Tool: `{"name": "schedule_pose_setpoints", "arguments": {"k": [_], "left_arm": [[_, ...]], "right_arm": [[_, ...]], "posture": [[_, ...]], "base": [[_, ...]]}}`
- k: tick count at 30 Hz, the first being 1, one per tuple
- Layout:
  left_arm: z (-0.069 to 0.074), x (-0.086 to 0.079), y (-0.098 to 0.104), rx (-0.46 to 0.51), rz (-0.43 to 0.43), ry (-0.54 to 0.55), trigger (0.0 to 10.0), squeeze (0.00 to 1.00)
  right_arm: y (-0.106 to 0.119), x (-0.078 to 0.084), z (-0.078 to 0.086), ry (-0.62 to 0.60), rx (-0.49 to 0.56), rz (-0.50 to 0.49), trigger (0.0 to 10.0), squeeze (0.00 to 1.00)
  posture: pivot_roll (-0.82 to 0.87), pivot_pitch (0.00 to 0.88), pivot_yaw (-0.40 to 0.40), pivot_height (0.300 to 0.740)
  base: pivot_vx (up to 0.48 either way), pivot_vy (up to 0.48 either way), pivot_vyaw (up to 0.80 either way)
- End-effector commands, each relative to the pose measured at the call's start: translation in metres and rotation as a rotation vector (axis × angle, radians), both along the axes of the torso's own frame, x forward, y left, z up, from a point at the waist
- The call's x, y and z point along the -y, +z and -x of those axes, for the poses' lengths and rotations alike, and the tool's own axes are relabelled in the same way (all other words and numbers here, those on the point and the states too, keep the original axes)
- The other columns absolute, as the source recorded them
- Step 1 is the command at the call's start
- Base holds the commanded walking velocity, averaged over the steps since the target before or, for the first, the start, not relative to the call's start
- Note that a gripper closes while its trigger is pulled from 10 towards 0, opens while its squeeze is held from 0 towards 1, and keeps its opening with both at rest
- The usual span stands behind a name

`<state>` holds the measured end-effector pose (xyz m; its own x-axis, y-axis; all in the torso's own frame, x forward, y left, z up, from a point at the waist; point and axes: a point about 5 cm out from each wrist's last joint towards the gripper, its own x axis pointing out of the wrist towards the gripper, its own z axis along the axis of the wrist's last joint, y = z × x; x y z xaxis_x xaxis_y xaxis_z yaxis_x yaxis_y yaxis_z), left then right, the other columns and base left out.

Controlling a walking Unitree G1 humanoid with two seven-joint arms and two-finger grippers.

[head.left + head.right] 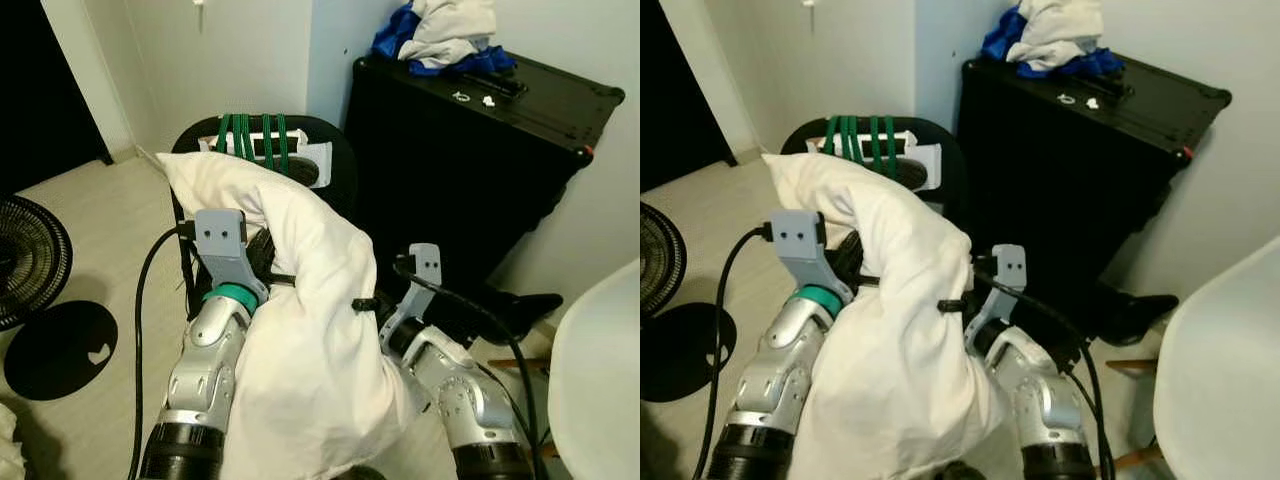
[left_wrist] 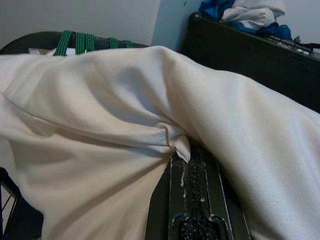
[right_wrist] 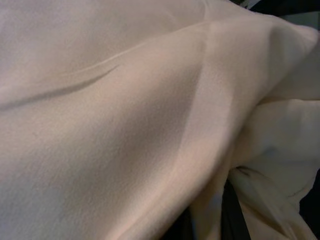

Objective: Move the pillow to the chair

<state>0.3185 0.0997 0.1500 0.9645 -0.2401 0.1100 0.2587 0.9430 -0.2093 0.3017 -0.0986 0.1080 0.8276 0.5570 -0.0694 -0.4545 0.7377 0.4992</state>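
The white pillow (image 1: 300, 300) lies between both grippers: left gripper (image 2: 192, 172) pinches its fabric, right gripper (image 1: 365, 303) pinches its side (no writing is readable).

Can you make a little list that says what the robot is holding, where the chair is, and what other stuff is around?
holding: white pillow, carried between both arms
left tool: fingers pinching a fold of the pillow
right tool: pressed into the pillow's other side, fingers buried in fabric
chair: black chair with green straps straight ahead, behind the pillow
pillow on chair yet: its far end hangs over the chair, most is still in the arms
nearby: black case with blue and white clothes on top; black fan on the floor to the left
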Motion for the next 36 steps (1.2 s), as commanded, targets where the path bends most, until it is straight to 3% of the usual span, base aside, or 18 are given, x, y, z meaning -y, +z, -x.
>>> {"name": "schedule_pose_setpoints", "arguments": {"k": [1, 5, 31, 36], "left_arm": [[0.001, 0.012, -0.002, -0.010, -0.010, -0.043, 10.0, 0.00], [0.001, 0.013, -0.003, -0.012, -0.014, -0.050, 10.0, 0.00], [0.001, 0.016, -0.005, -0.021, -0.037, -0.072, 10.0, 0.00], [-0.009, 0.016, -0.017, -0.047, -0.148, -0.106, 10.0, 0.00]], "right_arm": [[0.012, -0.015, 0.000, 0.063, 0.054, -0.032, 10.0, 0.00], [0.011, -0.014, 0.001, 0.056, 0.054, -0.031, 10.0, 0.00], [0.006, -0.011, -0.001, 0.042, 0.036, 0.001, 10.0, 0.00], [-0.003, -0.005, -0.020, 0.005, -0.012, 0.067, 10.0, 0.00]], "posture": [[0.00, 0.009, 0.040, 0.630], [0.00, 0.011, 0.046, 0.611], [0.00, 0.034, 0.059, 0.611], [-0.02, 0.091, 0.068, 0.611]], "base": [[0.000, 0.000, 0.00], [0.000, 0.000, 0.00], [0.000, 0.000, 0.00], [0.000, 0.000, 0.00]]}}
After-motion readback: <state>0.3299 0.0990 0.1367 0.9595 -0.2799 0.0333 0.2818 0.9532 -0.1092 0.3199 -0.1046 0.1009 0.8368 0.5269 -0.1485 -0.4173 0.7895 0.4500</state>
